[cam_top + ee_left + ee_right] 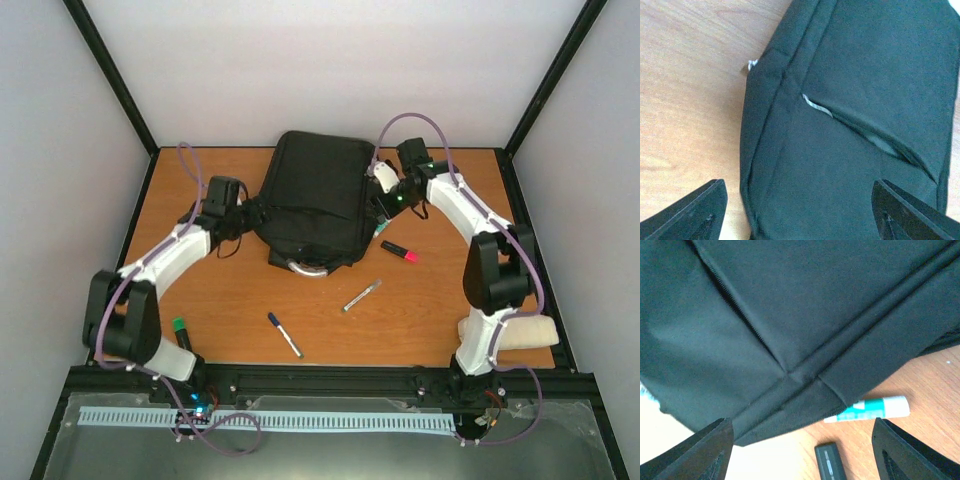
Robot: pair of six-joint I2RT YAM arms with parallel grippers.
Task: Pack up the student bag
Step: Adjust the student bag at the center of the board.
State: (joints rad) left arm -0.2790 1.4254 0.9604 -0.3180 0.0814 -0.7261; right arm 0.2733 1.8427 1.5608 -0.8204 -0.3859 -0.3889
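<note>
Fabric fills both my wrist views: the student bag (312,198) lies flat at the far middle of the table (450,310), its grey handle (307,268) pointing back toward my bases. My left gripper (797,200) hangs over the bag's left edge and my right gripper (802,440) over its right edge. Both have their fingers spread wide and hold nothing.

As I judge it, nothing is packed yet. A red-tipped marker (398,251), a silver pen (361,296), a blue-capped pen (285,334) and a green-capped marker (181,331) lie loose on the wood, so the first job is getting the bag open.

The trouble I expect is the cloth itself. It is soft and layered, so if I close on a fold I may pinch only the top layer, and the whole bag will then drag across the table instead of opening. Under my left wrist a pocket slit (875,140) gapes a little. Under my right, the zip line (735,305) looks shut, and I cannot make out a puller to aim for. A glue stick (875,409) lies against the bag's right edge with one end hidden beneath it, beside a dark oblong thing (830,462) I cannot identify. Any sideways tug from me could roll the glue stick away or bury it under the bag
</note>
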